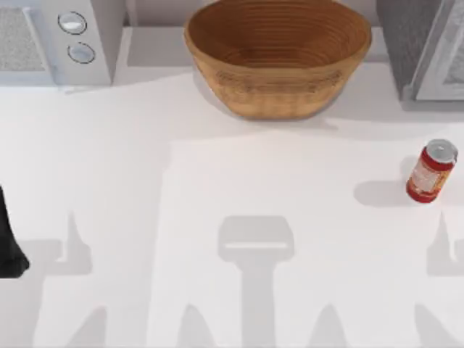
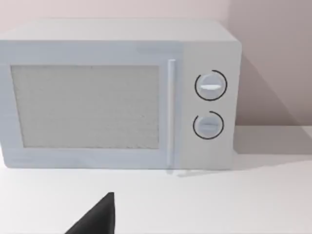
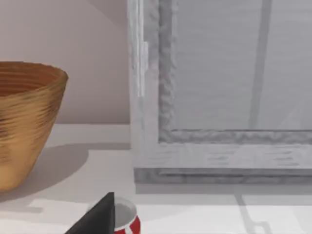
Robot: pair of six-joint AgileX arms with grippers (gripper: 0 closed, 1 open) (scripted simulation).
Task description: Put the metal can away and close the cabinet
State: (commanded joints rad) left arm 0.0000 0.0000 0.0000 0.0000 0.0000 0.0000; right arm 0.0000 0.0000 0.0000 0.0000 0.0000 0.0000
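The metal can (image 1: pixel 431 172), red with a silver lid and a pale label band, stands upright on the white table near the right edge. In the right wrist view its lid and red rim (image 3: pixel 126 218) show just beside a dark part of my right gripper (image 3: pixel 97 219), which hangs above and close to it. The grey cabinet (image 1: pixel 417 43) stands at the back right, behind the can, with a pale door panel (image 1: pixel 446 61) angled outward; its framed front (image 3: pixel 219 136) faces the right wrist view. My left gripper (image 1: pixel 9 246) is parked at the table's left edge.
A large wicker bowl (image 1: pixel 278 54) sits at the back middle, left of the cabinet. A white microwave (image 1: pixel 61 40) with two dials stands at the back left, its door (image 2: pixel 87 107) facing the left wrist view. Bare table (image 1: pixel 232 217) spreads across the middle and front.
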